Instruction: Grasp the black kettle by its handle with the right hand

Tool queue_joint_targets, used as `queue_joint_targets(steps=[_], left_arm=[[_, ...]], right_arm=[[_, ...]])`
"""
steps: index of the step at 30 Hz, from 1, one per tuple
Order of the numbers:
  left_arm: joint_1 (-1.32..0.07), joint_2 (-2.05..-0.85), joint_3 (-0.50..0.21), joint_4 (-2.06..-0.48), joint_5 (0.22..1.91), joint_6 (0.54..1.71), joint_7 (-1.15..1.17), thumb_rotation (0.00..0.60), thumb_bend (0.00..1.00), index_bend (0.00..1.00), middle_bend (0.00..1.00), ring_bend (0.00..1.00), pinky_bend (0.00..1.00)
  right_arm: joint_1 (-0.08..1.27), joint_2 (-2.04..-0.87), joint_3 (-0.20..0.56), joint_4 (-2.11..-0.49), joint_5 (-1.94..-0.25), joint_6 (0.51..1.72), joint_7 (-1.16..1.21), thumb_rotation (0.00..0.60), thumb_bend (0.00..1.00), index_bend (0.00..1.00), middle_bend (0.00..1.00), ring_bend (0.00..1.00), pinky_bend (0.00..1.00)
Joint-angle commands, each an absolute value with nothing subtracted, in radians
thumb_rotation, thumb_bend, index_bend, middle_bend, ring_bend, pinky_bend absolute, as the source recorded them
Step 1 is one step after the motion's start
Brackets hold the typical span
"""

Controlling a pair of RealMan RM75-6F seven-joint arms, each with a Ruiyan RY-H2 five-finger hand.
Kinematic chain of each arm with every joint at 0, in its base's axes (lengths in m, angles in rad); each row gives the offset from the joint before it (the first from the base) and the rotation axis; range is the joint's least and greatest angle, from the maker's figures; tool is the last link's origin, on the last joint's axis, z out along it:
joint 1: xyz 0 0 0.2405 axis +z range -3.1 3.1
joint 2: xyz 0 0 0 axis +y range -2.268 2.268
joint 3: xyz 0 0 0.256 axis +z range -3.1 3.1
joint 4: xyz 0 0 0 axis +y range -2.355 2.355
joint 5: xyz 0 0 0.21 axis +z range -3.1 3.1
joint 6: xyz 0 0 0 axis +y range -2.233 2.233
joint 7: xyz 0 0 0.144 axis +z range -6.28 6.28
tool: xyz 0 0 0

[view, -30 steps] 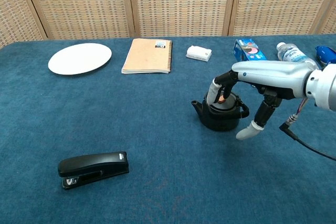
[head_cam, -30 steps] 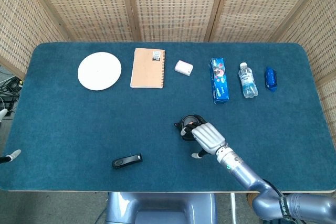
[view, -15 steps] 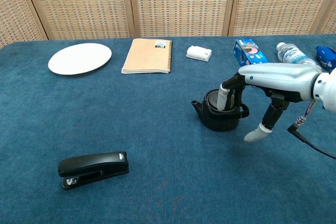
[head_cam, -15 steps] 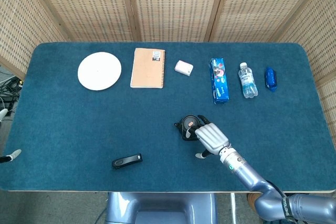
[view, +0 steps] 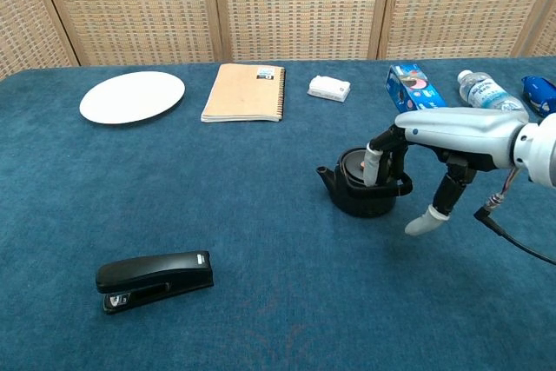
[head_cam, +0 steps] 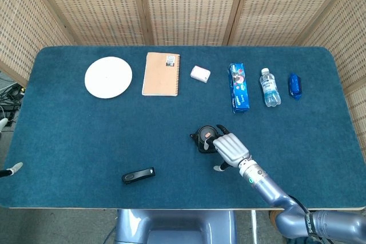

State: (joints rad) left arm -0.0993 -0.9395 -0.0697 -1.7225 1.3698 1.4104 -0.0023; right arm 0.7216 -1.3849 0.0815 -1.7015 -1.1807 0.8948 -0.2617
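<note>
Right hand (view: 434, 141) spread over black kettle (view: 363, 187), mid-table, far from edges.

My right hand (view: 434, 141) has a smooth silver-grey back, ridged into pale segments where the head view looks down on it (head_cam: 230, 148). Its fingers (view: 373, 162) are dark at the links and end in whitish caps. A thin black cable (view: 512, 245) runs out near my wrist. My forearm (head_cam: 269, 190) is a silver-blue tube, with a small green spot at the wrist.
</note>
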Motion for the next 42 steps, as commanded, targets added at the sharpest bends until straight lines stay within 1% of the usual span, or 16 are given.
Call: queue_joint_targets(steps=[1,3,19,22,25,28,33,34,35,42], left_arm=[[-0.099,-0.939,-0.07,-1.722,1.37,1.411,-0.003,0.6,0.0,0.0,0.0,0.0,0.0],[-0.098,-0.939,-0.07,-1.723,1.369,1.412,-0.004,0.6,0.0,0.0,0.0,0.0,0.0],[-0.096,-0.937,-0.072,-1.722,1.368,1.415,-0.01,0.6,0.0,0.0,0.0,0.0,0.0],[-0.096,-0.936,-0.073,-1.721,1.367,1.414,-0.013,0.6,0.0,0.0,0.0,0.0,0.0],[-0.096,-0.936,-0.074,-1.72,1.366,1.415,-0.016,0.6,0.0,0.0,0.0,0.0,0.0],[-0.095,-0.936,-0.074,-1.719,1.367,1.415,-0.018,0.6,0.0,0.0,0.0,0.0,0.0],[-0.095,-0.935,-0.074,-1.719,1.366,1.415,-0.021,0.6,0.0,0.0,0.0,0.0,0.0],[-0.095,-0.935,-0.074,-1.719,1.366,1.415,-0.021,0.6,0.0,0.0,0.0,0.0,0.0],[-0.095,-0.935,-0.074,-1.719,1.366,1.415,-0.022,0.6,0.0,0.0,0.0,0.0,0.0],[-0.095,-0.934,-0.075,-1.718,1.366,1.414,-0.023,0.6,0.0,0.0,0.0,0.0,0.0]], right_arm=[[0.722,-1.387,0.077,-1.703,-1.181,0.89,-0.264,0.6,0.0,0.42,0.49,0.41,0.0],[0.723,-1.39,0.066,-1.704,-1.19,0.887,-0.28,0.6,0.0,0.43,0.49,0.42,0.0],[0.733,-1.445,0.051,-1.648,-1.162,0.885,-0.364,0.6,0.0,0.43,0.5,0.42,0.0],[0.732,-1.456,0.045,-1.637,-1.168,0.889,-0.376,0.6,0.0,0.44,0.51,0.43,0.0],[0.728,-1.475,0.044,-1.618,-1.179,0.902,-0.38,0.6,0.0,0.48,0.54,0.45,0.0],[0.724,-1.492,0.05,-1.602,-1.189,0.915,-0.371,0.6,0.0,0.55,0.62,0.48,0.0],[0.721,-1.516,0.067,-1.575,-1.203,0.927,-0.34,0.6,0.0,0.73,0.77,0.51,0.0],[0.721,-1.518,0.068,-1.572,-1.205,0.928,-0.336,0.6,0.0,0.75,0.79,0.52,0.0],[0.721,-1.521,0.069,-1.569,-1.208,0.929,-0.332,0.6,0.0,0.8,0.82,0.54,0.0],[0.716,-1.546,0.091,-1.531,-1.245,0.945,-0.257,0.6,0.0,0.97,0.91,0.68,0.0]])
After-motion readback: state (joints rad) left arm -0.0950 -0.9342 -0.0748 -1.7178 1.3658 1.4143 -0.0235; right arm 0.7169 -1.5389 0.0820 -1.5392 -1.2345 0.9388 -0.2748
